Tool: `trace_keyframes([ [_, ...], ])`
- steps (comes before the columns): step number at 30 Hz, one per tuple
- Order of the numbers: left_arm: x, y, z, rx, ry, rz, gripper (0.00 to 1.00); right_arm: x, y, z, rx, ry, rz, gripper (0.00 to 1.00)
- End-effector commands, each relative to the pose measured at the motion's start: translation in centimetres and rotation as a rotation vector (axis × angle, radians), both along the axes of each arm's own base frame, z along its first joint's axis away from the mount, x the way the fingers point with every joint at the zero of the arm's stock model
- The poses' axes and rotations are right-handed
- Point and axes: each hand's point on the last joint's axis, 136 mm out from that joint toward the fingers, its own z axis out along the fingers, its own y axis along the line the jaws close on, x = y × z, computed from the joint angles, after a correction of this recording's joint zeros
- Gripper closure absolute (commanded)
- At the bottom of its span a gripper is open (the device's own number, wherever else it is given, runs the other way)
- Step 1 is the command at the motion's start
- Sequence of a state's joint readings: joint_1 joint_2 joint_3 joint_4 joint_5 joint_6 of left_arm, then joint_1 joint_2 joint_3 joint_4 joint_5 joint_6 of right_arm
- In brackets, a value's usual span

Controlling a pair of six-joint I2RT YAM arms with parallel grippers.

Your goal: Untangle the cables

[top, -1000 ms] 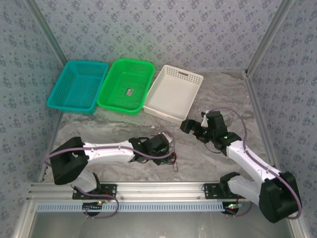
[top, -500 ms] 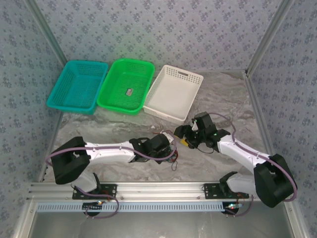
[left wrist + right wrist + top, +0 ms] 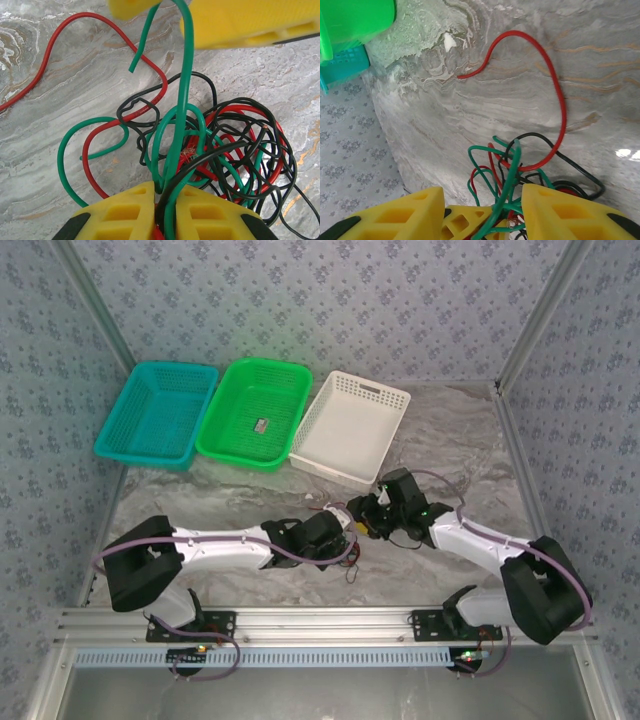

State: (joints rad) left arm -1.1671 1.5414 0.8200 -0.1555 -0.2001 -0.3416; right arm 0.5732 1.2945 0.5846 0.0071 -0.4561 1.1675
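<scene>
We see a marbled grey desk between patterned walls; the left end effector clamps the cables mid-frame, and the right end effector closes in beside it.

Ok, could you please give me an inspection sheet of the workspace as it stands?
Surface: marbled table.
Job's things: red, green and black cables, tangled in one knot.
Clutter: small item in the green basket, too small to identify.
Grippers: left gripper shut on the cables; right gripper open, astride a green strand.
Cables: lilac arm cables looped along both arms.
Surroundings: teal basket and white basket flank the green one at the far edge; patterned walls.
</scene>
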Motion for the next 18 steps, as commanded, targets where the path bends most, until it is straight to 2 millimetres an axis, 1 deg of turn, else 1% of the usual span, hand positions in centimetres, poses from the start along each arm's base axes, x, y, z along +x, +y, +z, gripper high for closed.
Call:
trace_keyframes([
  [1, 0.1, -0.1, -0.3, -0.011, -0.007, 0.026, 1.00, 0.0, 0.6, -1.0, 0.000, 0.009, -0.012, 0.59],
  [4, 0.0, 0.2, -0.5, -0.004, 0.005, 0.043, 1.00, 0.1, 0.9, -1.0, -0.004, -0.022, -0.017, 0.72],
  [9, -0.4, 0.8, -1.0, -0.007, 0.040, 0.075, 1.00, 0.1, 0.8, -0.8, -0.050, -0.098, 0.007, 0.96],
  [10, -0.6, 0.9, -1.1, -0.008, 0.047, 0.076, 0.98, 0.0, 0.7, -0.8, -0.057, -0.111, 0.013, 1.00],
  [13, -0.8, 1.0, -0.8, -0.030, 0.056, 0.085, 0.91, -0.3, 0.7, -0.7, -0.075, -0.148, 0.034, 1.00],
  [14, -0.7, 1.0, -0.6, -0.044, 0.057, 0.094, 0.87, -0.3, 0.7, -0.6, -0.078, -0.156, 0.042, 1.00],
  [16, -0.6, 0.9, 0.0, -0.076, 0.057, 0.113, 0.72, -0.3, 0.8, -0.4, -0.092, -0.185, 0.064, 1.00],
  [17, -0.6, 0.9, 0.4, -0.097, 0.054, 0.125, 0.58, -0.3, 0.8, -0.3, -0.105, -0.205, 0.077, 1.00],
  [18, -0.5, 1.0, 0.8, -0.117, 0.053, 0.137, 0.42, -0.2, 0.9, -0.2, -0.115, -0.227, 0.091, 1.00],
])
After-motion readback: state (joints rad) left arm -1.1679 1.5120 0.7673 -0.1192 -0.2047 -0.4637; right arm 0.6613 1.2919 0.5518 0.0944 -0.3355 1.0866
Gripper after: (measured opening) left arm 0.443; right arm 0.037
